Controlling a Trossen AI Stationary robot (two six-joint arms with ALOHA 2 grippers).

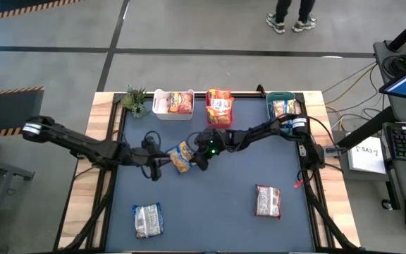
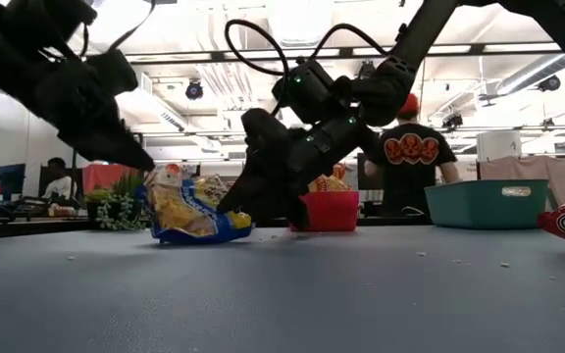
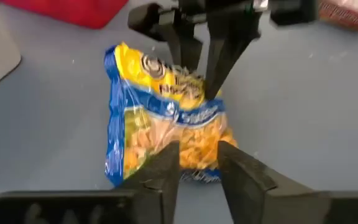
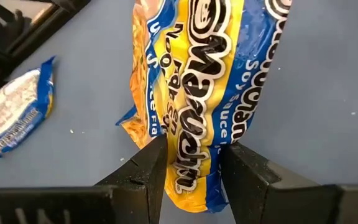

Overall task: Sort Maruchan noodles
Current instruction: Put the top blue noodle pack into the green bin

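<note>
- You have the blue-yellow packet [image 1: 182, 156] near the middle of the counter [image 1: 217, 212], standing partly on its edge between your two pincers.
- Your right pincer [image 4: 191, 165] comes at the packet from the right side. Its two fingers [image 4: 145, 174] sit on either side of the packet's end, and the plastic fills the gap between them. It is clamped on the packet.
- Your left pincer [image 3: 197, 165] is at the other end of the same packet. Its fingers are a little apart, with the packet's edge right at the tips. You cannot tell if they press on it.
- In the low view the packet [image 2: 186, 208] touches the counter with its lower edge, and the right pincer [image 2: 248, 201] is down at its side.
- A silvery packet [image 1: 147, 219] lies flat near the front left of the counter, well apart from both pincers.
- A red-and-white packet [image 1: 267, 201] lies flat near the front right.
- At the back edge you have three bins with packets in them: a white bin [image 1: 158, 106], a red bin [image 1: 210, 116] and a teal bin [image 1: 272, 109].
- A small plant [image 1: 135, 100] stands at the back left, beside the white bin.
- A person [image 2: 415, 162] in a dark shirt stands in the room behind the counter.
</note>
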